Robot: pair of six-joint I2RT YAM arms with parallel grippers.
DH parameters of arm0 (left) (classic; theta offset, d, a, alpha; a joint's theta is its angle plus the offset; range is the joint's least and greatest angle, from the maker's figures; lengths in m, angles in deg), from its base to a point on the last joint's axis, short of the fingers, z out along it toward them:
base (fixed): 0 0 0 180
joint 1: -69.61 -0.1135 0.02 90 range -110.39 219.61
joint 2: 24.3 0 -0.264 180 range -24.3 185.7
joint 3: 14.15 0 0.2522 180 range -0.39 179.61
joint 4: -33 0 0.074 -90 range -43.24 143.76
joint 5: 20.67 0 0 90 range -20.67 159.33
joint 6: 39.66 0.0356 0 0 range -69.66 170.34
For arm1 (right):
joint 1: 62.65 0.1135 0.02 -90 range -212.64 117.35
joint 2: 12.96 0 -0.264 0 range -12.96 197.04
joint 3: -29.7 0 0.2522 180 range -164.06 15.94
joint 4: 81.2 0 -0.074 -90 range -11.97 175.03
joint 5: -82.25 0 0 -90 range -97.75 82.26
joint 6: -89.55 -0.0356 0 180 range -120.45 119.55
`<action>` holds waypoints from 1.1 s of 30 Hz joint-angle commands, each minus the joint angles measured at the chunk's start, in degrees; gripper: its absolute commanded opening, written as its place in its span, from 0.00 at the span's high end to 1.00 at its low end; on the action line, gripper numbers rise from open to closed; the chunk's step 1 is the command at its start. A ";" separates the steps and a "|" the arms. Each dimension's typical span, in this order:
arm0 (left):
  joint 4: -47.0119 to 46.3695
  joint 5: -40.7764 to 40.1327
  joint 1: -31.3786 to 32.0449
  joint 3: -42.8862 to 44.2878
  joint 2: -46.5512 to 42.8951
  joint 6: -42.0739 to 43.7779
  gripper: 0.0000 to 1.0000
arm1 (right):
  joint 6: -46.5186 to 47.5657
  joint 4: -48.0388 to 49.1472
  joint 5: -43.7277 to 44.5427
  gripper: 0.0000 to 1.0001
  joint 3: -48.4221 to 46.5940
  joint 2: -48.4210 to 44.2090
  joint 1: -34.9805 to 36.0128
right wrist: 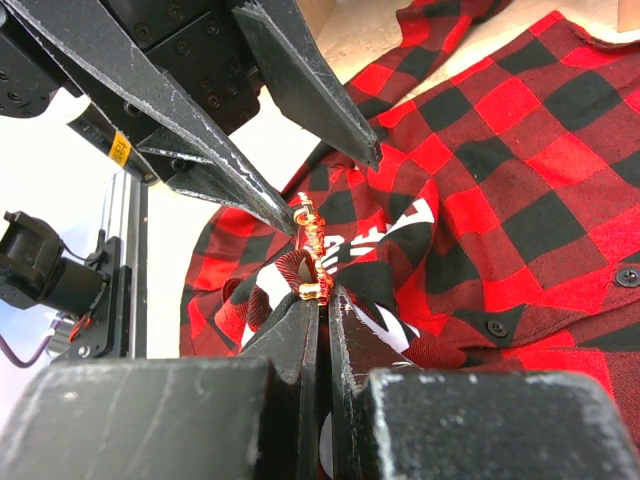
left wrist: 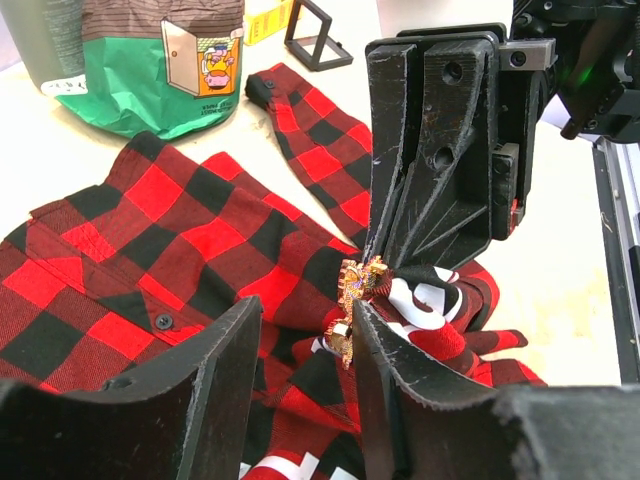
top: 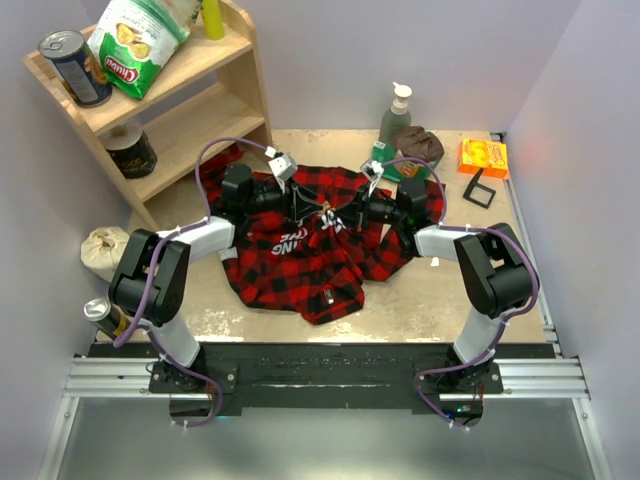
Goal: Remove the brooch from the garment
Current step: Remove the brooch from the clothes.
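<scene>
A wooden shelf point(top: 190, 95) stands at the far left of the worktop point(top: 420, 300). A soap bottle point(top: 397, 110), a brown cloth lump point(top: 418, 145), an orange box point(top: 483, 157) and a small black frame point(top: 481, 188) line the far right. A green pouch point(left wrist: 150, 70) sits just beyond the garment point(top: 290, 265), which lies spread across the middle under both arms. From above, the arms crowd the spot and the brooch point(right wrist: 309, 245) cannot be made out. The wrist views show it gold, standing on a raised fold beside the white lettering. The right gripper point(right wrist: 318, 305) is pressed together on the brooch's near end, with the fold. How much cloth is caught is unclear. The left gripper point(left wrist: 305, 310) is spread apart, one finger touching the brooch.
</scene>
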 commanded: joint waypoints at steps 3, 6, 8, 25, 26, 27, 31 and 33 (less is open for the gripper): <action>-2.13 -1.55 -0.26 1.91 0.38 -1.52 0.56 | 1.24 2.04 -1.62 1.00 -1.40 -2.50 0.61; -2.48 -1.20 -0.35 2.08 0.38 -2.23 0.60 | 1.33 2.04 -1.62 1.00 -1.40 -2.50 0.61; -3.18 0.46 -0.61 1.82 0.29 -2.93 0.60 | 1.41 1.95 -1.62 1.00 -1.40 -2.50 0.61; -7.49 3.36 -2.02 0.68 0.56 -6.62 0.57 | 1.59 1.69 -1.71 1.00 -1.48 -2.59 0.69; -7.67 3.72 -2.02 0.68 0.55 -6.71 0.56 | 1.50 1.78 -1.71 1.00 -1.48 -2.42 0.69; -8.19 3.98 -2.02 0.68 0.47 -7.15 0.53 | 1.50 1.78 -1.71 1.00 -1.48 -2.33 0.78; -8.55 5.13 -1.93 0.68 0.73 -7.41 0.46 | 1.50 1.78 -1.79 1.00 -1.66 -2.15 0.69; -8.55 5.48 -1.93 0.76 1.08 -7.41 0.44 | 1.50 1.78 -1.71 1.00 -1.57 -2.41 0.69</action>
